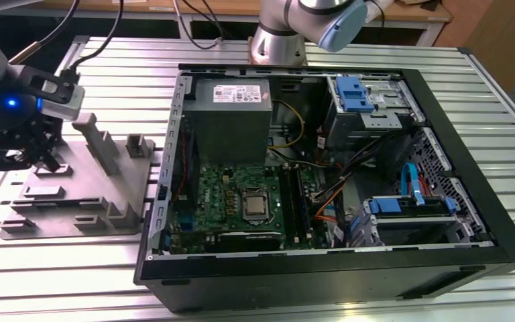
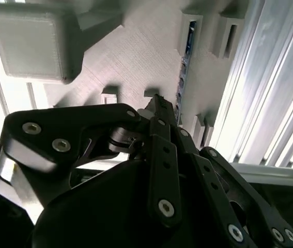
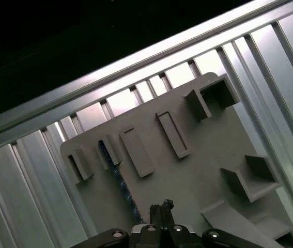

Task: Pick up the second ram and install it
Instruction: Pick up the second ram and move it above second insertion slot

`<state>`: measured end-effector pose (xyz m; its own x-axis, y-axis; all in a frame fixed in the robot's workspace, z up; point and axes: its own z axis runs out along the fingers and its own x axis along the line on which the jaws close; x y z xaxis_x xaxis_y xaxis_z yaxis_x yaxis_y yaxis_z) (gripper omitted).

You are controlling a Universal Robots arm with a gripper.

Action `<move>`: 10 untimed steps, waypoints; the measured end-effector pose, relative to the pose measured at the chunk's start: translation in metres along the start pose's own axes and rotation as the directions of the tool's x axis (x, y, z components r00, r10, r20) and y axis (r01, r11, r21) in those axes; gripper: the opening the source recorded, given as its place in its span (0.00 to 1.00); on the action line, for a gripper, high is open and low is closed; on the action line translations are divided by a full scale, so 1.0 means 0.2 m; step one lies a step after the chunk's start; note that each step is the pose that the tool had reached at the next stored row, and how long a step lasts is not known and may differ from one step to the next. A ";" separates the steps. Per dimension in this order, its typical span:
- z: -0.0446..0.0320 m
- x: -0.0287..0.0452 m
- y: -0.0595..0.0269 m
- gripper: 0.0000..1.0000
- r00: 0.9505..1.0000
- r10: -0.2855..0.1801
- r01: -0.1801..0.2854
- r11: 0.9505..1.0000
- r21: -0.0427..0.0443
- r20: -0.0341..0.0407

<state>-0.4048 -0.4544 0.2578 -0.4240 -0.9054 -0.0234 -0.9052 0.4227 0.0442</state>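
Observation:
The second ram (image 3: 118,179) is a thin dark strip with a bluish edge, standing on its long edge between grey blocks of the fixture plate (image 3: 208,150). In the second wrist view the second ram (image 2: 184,67) lies just beyond my fingertips. My gripper (image 2: 156,101) hovers over the plate with its black fingers drawn together and nothing between them; its tips sit beside the stick, apart from it. In the exterior view my gripper (image 1: 38,153) hangs over the fixture plate (image 1: 96,194) at the exterior view's left.
An open computer case (image 1: 329,261) lies to the exterior view's right of the plate, with the green board (image 1: 239,198) and its long black sockets (image 1: 295,201) inside. Upright grey blocks (image 1: 96,141) rise from the plate. All rests on a slatted metal table (image 1: 61,282).

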 end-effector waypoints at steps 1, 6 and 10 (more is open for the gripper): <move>0.002 0.000 0.000 0.10 1.000 -0.018 0.018 1.000 0.000 -0.001; 0.016 0.000 -0.001 0.10 0.994 -0.110 0.110 0.994 -0.003 -0.005; 0.029 0.001 -0.001 0.10 0.983 -0.181 0.181 0.984 -0.005 -0.008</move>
<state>-0.4048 -0.4544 0.2521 -0.2531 -0.9672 -0.0234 -0.9667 0.2519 0.0442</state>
